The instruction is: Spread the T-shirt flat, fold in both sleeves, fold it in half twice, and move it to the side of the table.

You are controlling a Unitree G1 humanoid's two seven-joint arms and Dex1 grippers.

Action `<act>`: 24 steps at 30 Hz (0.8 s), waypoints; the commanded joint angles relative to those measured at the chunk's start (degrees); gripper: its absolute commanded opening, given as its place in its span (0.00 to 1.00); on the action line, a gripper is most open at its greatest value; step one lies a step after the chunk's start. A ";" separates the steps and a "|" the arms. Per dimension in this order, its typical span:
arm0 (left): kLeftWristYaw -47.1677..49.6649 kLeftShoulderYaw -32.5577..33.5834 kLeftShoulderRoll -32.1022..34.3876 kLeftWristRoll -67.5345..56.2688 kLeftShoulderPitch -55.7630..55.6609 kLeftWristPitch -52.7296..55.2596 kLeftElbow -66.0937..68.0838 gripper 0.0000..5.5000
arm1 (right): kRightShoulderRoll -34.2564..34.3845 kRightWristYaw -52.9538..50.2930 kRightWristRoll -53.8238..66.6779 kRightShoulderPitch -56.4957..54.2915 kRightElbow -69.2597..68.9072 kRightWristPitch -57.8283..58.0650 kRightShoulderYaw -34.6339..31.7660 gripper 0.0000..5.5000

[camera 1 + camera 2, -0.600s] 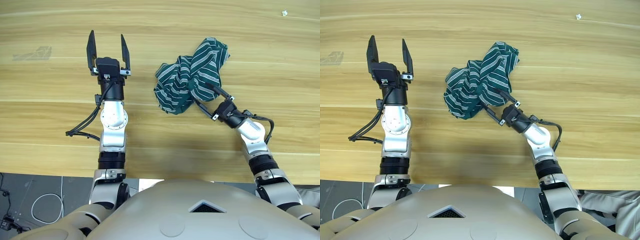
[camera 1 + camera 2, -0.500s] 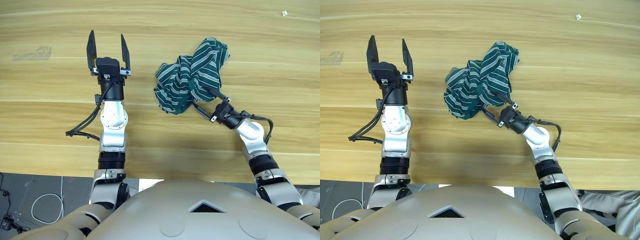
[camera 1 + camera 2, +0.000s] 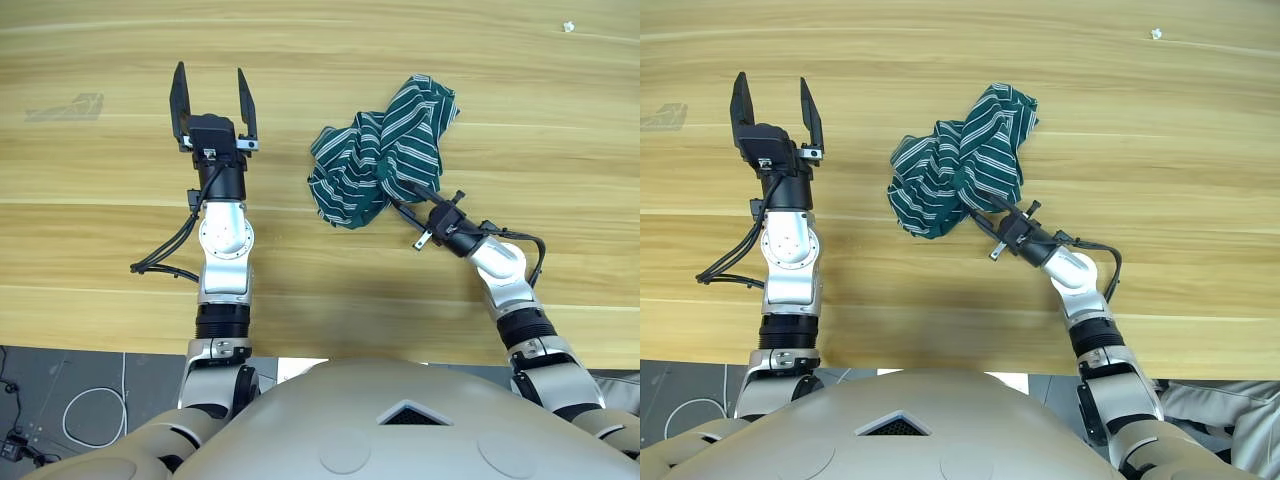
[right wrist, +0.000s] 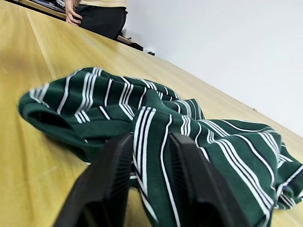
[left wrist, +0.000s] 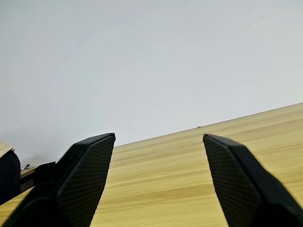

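T-shirt (image 3: pixel 378 160) crumpled in a heap mid-bench (image 3: pixel 100 250), long axis running near-left to far-right. Right pincer (image 3: pixel 401 193) clenched on a fold at its near edge. Left pincer (image 3: pixel 210 72) spread wide, well apart, pointing away.

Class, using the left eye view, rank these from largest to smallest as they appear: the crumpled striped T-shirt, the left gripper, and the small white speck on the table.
1. T-shirt
2. left gripper
3. white speck
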 commanded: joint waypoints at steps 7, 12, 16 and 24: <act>0.18 -0.20 -0.07 0.34 0.30 0.91 -0.97 0.63 | -1.03 -3.07 -5.85 -1.48 2.05 2.32 1.14 0.00; 0.24 -0.38 -0.16 0.47 0.26 0.89 -0.97 0.63 | -1.03 -3.37 -6.41 -1.39 0.87 3.10 1.49 0.00; 0.37 -0.47 -0.17 0.59 0.17 0.78 -0.79 0.63 | -1.22 -1.91 -3.35 -0.90 -1.65 2.97 0.92 0.00; 0.15 -1.52 1.34 3.14 0.48 -0.02 -0.93 0.63 | -3.55 12.49 21.79 1.01 -13.92 7.99 -5.09 0.00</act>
